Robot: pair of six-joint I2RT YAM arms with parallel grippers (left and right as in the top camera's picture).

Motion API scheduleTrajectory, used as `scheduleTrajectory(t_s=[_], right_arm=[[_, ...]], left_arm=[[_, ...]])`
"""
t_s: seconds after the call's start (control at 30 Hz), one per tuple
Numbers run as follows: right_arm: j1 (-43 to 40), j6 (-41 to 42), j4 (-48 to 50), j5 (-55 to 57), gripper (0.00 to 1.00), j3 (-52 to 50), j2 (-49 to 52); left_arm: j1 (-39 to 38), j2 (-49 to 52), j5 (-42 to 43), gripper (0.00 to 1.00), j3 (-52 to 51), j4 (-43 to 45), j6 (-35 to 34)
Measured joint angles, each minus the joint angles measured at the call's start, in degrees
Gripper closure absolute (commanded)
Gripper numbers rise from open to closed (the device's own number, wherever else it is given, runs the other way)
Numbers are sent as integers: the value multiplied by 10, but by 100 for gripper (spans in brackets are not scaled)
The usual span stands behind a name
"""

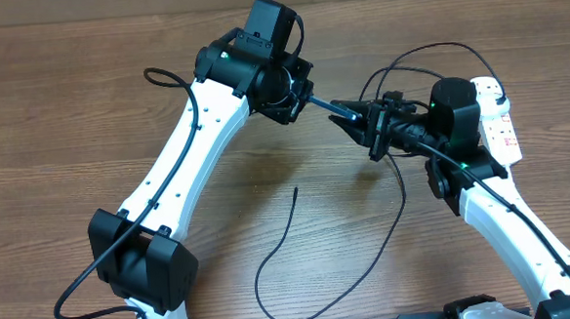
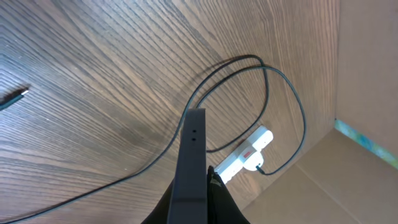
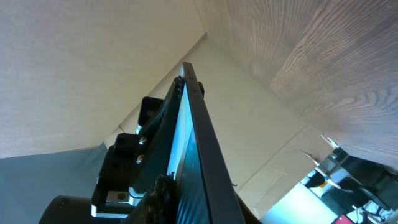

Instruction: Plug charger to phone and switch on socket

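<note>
The phone (image 1: 336, 108) hangs edge-on in the air between both grippers, above the table's far middle. My left gripper (image 1: 306, 98) is shut on one end; in the left wrist view the phone (image 2: 191, 162) runs up from between the left gripper's (image 2: 193, 186) fingers. My right gripper (image 1: 358, 119) has the other end between its jaws. In the right wrist view the phone's cyan screen (image 3: 186, 137) lies against a finger of the right gripper (image 3: 186, 190), but whether the jaws press on it does not show. The charger's black cable (image 1: 289, 228) loops on the table, its free tip (image 1: 296, 188) bare. The socket (image 1: 498, 119) lies at the right, with the cable's other end at it (image 2: 260, 168).
A cardboard wall (image 2: 364, 93) stands beyond the socket (image 2: 245, 155). The cable (image 2: 273, 81) loops over the wood between the grippers and the socket. The cable's free end lies at the far left of the left wrist view.
</note>
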Motion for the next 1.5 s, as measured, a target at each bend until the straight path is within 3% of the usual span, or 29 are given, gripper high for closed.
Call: scheduleTrajectory(t_s=[0.33,0.43,0.6,0.77,1.03,1.5], right_arm=[[4,0,5,-19,68,0,0],[4,0,7,-22,53,0,0],[3,0,15,-20,18,1,0],[3,-1,17,-15,3,1,0],[4,-82,18,-14,0,1,0],[3,-410,12,-46,0,1,0]], left_arm=[[0,1,-6,96,0,-3,15],[0,3,-8,96,0,-7,23],[1,7,-10,96,0,-15,47],[19,7,-8,96,-1,-29,79],[89,7,29,96,-1,-54,197],[191,7,176,96,-1,-111,574]])
